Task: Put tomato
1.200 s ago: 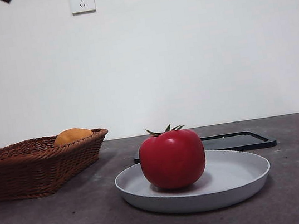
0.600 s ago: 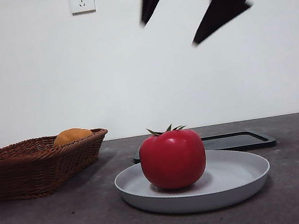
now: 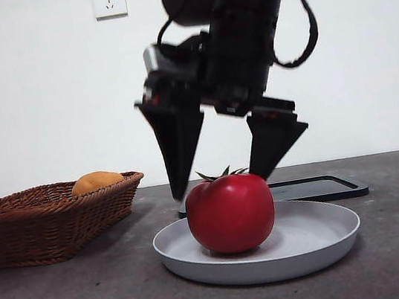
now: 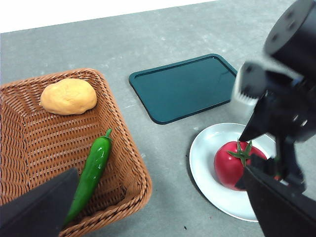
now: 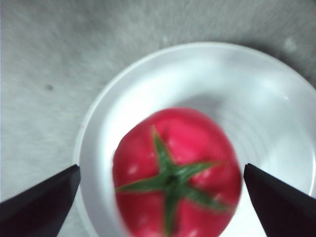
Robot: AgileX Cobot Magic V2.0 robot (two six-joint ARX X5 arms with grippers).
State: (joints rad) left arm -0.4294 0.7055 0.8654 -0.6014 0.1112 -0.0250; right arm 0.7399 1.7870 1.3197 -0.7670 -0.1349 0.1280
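Observation:
The glossy red tomato [image 3: 230, 214] with a green stem sits upright on a pale grey plate [image 3: 317, 233]. My right gripper [image 3: 217, 184] is open and hangs just over the tomato, one jaw at each side of its top, neither touching it. In the right wrist view the tomato [image 5: 177, 173] lies on the plate [image 5: 148, 84], between the spread jaws of the right gripper [image 5: 160, 169]. The left wrist view shows the tomato [image 4: 232, 165], the plate [image 4: 202, 158] and the right arm [image 4: 291, 98] above them. My left gripper [image 4: 160, 170] is open, empty and held high, away from the tomato.
A brown wicker basket [image 3: 44, 218] stands at the left and holds an orange-yellow rounded item [image 3: 97, 181]. The left wrist view shows the basket [image 4: 133, 168] with that item [image 4: 68, 96] and a green pepper [image 4: 91, 170]. A dark flat tray [image 3: 318, 188] lies behind the plate.
My right arm has come down from the top right of the front view to just over the tomato, jaws apart. The tomato and plate have not moved.

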